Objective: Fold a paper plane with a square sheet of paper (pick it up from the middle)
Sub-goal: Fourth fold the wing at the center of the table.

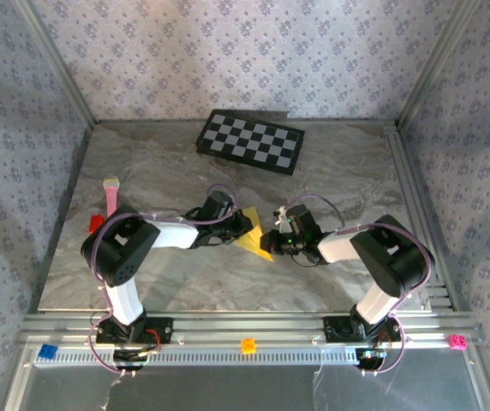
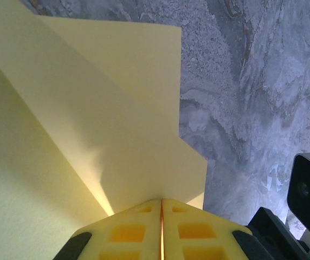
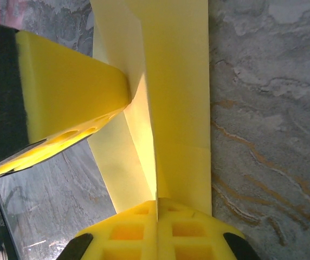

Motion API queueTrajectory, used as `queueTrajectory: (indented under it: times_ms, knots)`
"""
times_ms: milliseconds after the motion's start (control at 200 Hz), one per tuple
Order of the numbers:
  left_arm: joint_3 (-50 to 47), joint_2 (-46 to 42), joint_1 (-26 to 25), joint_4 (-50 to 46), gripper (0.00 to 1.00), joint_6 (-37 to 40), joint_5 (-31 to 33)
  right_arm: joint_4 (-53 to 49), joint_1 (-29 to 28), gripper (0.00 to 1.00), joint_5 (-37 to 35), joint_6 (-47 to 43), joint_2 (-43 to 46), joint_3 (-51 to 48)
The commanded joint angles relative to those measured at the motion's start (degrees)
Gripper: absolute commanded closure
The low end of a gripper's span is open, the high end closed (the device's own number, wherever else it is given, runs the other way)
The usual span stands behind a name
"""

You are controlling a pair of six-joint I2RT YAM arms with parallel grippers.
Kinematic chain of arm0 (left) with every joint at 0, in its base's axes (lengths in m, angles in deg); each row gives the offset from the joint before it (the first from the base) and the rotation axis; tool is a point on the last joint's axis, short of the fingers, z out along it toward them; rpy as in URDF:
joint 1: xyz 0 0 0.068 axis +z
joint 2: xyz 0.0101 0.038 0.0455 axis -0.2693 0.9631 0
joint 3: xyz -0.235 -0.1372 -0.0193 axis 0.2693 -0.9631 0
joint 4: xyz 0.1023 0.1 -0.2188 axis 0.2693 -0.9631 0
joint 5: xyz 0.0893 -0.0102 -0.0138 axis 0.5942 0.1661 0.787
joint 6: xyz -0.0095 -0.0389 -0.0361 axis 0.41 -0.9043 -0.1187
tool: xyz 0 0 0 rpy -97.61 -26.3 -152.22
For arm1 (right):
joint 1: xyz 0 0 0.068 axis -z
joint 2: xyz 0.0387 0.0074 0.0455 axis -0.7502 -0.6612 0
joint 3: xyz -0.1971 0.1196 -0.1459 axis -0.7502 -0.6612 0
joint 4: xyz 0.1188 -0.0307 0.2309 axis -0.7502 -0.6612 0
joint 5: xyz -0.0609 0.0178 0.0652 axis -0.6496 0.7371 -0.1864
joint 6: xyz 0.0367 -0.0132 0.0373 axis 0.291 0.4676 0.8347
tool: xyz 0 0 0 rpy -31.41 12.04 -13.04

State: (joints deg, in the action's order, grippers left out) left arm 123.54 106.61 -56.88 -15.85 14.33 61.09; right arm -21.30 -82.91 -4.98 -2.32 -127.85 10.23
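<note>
Sheet of paper [image 1: 256,243]: yellow, partly folded, at the middle of the marble table [image 1: 168,274], caught between the two grippers, with a pointed corner toward the near edge
Lift: whether the paper touches the surface cannot be told
Folds: the left wrist view shows layered flaps with a stepped right edge and a crease running up to the left; the right wrist view shows a long strip with a straight right edge and a narrower flap turned off to the left
Left gripper [image 2: 161,212]: yellow pads pressed together, the paper's edge pinched in the seam between them
Right gripper [image 3: 157,210]: pads closed tight on the lower end of the strip
Meeting: in the right wrist view the left gripper's yellow finger comes in from the left and nips the paper just above the right gripper's pads — close, yet apart
Checkerboard [image 1: 251,142]: flat at the far side, well apart from the paper
Pink stick [image 1: 110,195]: at the table's left, red block [image 1: 96,223] just beside it
Orange block [image 1: 247,345]: on the metal rail [image 1: 194,355] between the arm bases
</note>
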Motion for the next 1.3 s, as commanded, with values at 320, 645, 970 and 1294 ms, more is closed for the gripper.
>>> queueTrajectory:
  times_ms: [320, 645, 970, 1294]
  knots:
    - [2.04, 2.62, 0.47, 1.77, 0.9, -0.78, -0.82, -2.38, 0.48, 0.95, 0.18, 1.33, -2.21, -0.63]
    - [2.7, 3.66, 0.64, 0.89, 0.9, -0.37, -1.03, -3.0, 0.75, 0.94, 0.3, 1.61, -2.58, -0.27]
    - [2.91, 4.64, 0.66, 0.01, 0.89, -0.31, -0.89, -4.19, 0.96, 0.93, 0.51, 1.58, -2.6, 0.19]
    - [2.54, 5.16, 0.85, -1.85, 0.9, -0.2, -0.55, -5.89, 1.24, 0.91, 0.87, 1.36, -2.21, 0.8]
